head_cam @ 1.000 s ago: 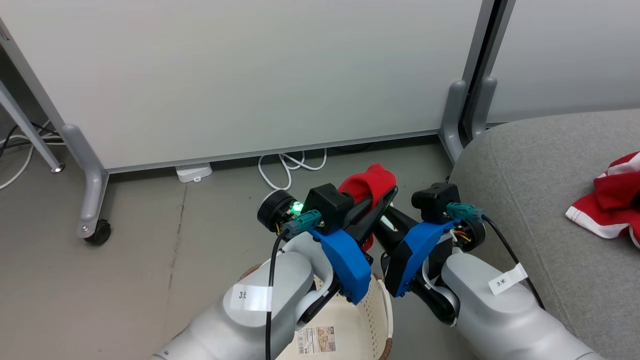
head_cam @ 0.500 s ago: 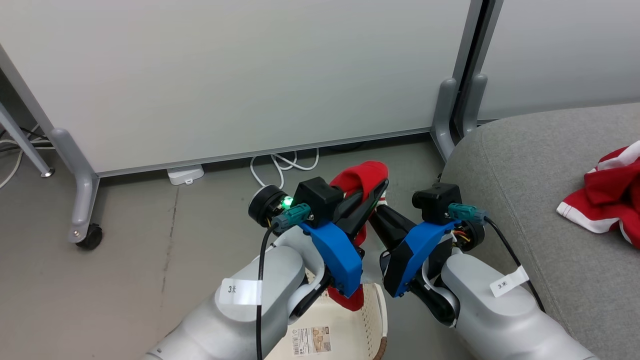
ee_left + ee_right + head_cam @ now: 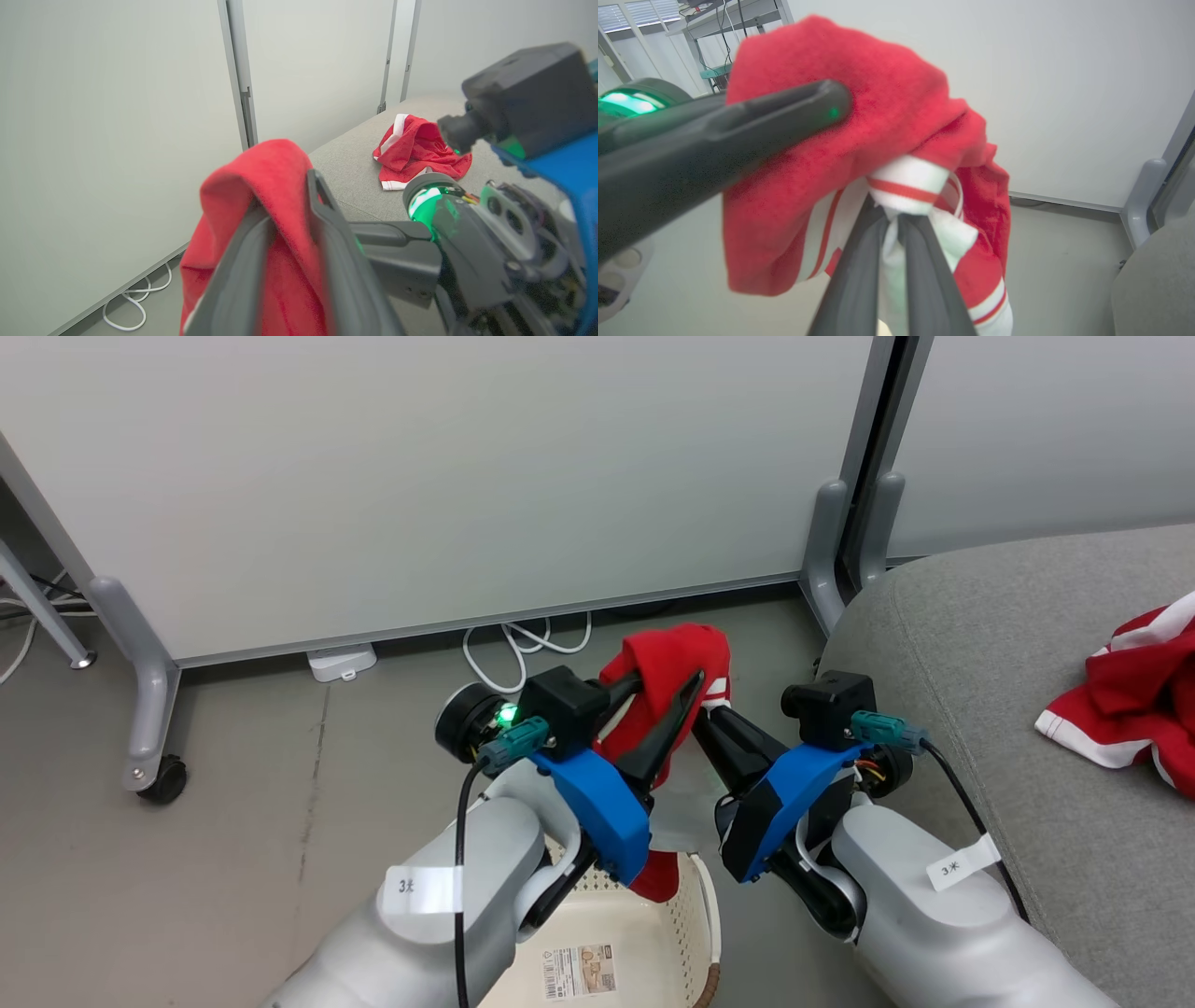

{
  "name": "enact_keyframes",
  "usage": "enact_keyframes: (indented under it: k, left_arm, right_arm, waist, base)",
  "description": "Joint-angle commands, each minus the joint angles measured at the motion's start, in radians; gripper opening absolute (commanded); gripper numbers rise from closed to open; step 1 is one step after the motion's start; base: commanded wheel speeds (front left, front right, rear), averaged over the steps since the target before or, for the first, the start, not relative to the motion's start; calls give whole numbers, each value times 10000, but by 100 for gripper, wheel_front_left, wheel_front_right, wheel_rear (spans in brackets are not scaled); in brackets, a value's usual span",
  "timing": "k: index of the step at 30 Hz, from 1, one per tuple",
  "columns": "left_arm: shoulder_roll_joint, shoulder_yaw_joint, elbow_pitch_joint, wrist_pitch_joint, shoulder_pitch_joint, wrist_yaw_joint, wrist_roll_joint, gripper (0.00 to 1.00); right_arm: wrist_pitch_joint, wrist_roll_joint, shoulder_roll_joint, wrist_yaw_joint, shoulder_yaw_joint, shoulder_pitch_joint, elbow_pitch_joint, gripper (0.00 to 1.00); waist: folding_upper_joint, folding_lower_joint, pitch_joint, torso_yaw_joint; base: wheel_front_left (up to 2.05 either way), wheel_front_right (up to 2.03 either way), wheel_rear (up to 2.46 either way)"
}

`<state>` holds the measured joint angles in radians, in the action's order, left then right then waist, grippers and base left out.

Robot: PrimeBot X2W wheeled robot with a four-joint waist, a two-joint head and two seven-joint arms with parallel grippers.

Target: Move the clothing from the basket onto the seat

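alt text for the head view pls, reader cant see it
The left gripper is opening while the right gripper holds a soft red fabric garment with white stripes over a cream-white perforated plastic basket. A second red garment lies on the large grey fabric sofa at right.

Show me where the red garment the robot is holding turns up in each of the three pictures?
Head view: the garment is at the centre, between the two arms.
Left wrist view: lower centre-left, draped over the left pincer.
Right wrist view: across the middle, its white trim nipped in the right pincer.
Shared landmark: the grey sofa, at right in the head view, centre-right in the left wrist view, and at the lower right corner in the right wrist view.
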<state>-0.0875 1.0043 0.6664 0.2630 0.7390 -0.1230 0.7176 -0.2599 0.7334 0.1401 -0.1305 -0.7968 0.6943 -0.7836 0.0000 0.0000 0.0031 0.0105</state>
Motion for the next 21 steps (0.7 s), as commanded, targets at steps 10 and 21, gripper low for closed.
enact_keyframes:
  k: [10,21]
  left_arm:
    - [-770,-1750,-1236,28,-1995,420,-1005,100]
    - [-1260,-4267,-3070,28,-4581,572,-2663,100]
  right_arm:
    - [-69,-886,320,-5,908,-416,711,0]
    - [-67,-1755,472,-5,1971,-1073,1467,0]
  waist:
    - [0,0,154,-111]
    - [0,0,179,-136]
  base:
    - [0,0,0]
    - [0,0,0]
